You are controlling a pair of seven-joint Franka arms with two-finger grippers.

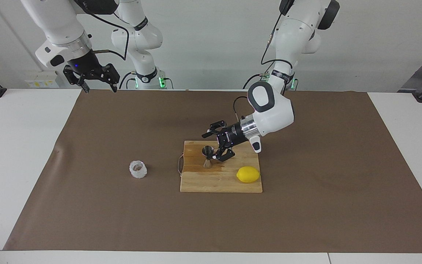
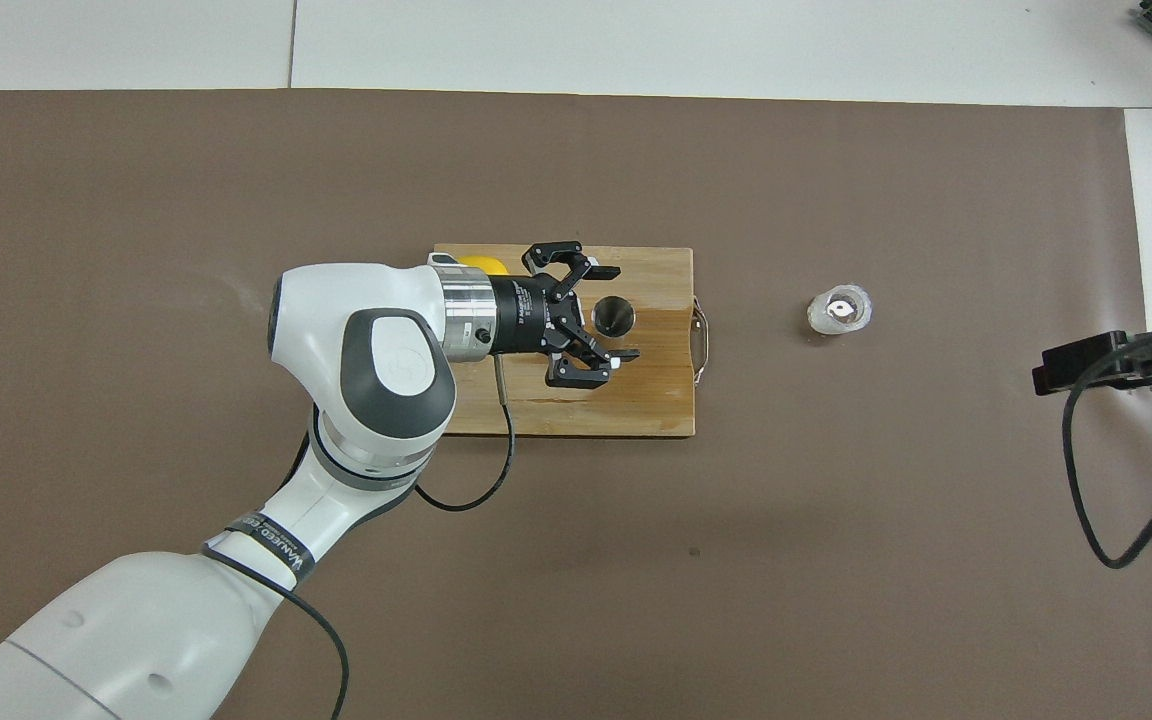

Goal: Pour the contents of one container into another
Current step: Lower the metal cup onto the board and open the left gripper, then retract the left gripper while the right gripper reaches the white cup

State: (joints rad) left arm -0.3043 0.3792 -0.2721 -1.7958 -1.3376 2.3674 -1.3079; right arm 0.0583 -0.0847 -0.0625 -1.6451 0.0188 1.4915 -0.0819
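Two spread fingers (image 1: 214,158), jigger (image 1: 207,156) just beside

lemon (image 2: 481,264): we are seeing all of it in the facing view; the left arm is covering part of it only overhead.
right gripper (image 2: 1101,362): we are losing it at the three o'clock edge overhead.
cup (image 1: 138,169) contents: we are finding them too small to tell.

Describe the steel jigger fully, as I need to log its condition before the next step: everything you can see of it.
The steel jigger is a small shiny metal piece, hourglass-shaped: two cones joined at a narrow waist. It stands upright on the wooden cutting board, open mouth up, its inside dark in the overhead view. It sits nearer to the robots than the lemon. The left hand is open beside it, fingers either side of the upper cone without gripping. Only the board touches it.
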